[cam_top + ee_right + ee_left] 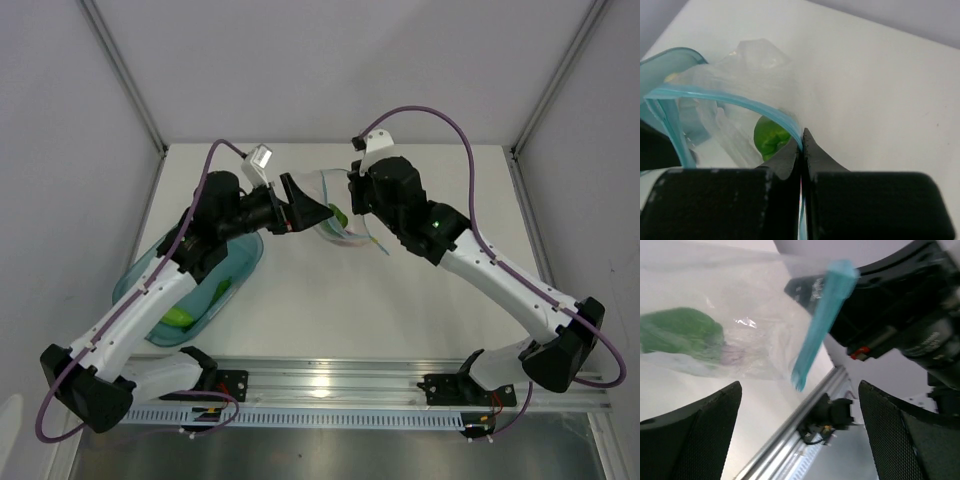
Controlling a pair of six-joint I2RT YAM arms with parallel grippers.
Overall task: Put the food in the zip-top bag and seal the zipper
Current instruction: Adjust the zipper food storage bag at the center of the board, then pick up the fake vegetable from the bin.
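R gripper [801, 142] was clamped shut on the zipper [725, 97] at one end of the mouth. The teal strip ran straight into its closed fingertips, w/ the zip-top bag [755, 75] bunched and crinkled beyond them. L gripper [799, 390] stood wide open just beside the bag, pads far apart, nothing held between them (the loose end of the zipper hung ahead of it, and whether it brushed a pad couldn't be told). Inside the bag sat one bright green food piece [769, 137], low, near the R fingertips. The mouth gaped, w/ the strip bowed in an arc and not pressed together.

In the top view both grippers faced each other over the far half of the table [400, 300], bag between them. Other green pieces [180, 316] lay in the blue tray [243, 258] at the table's L side — well apart from the bag.
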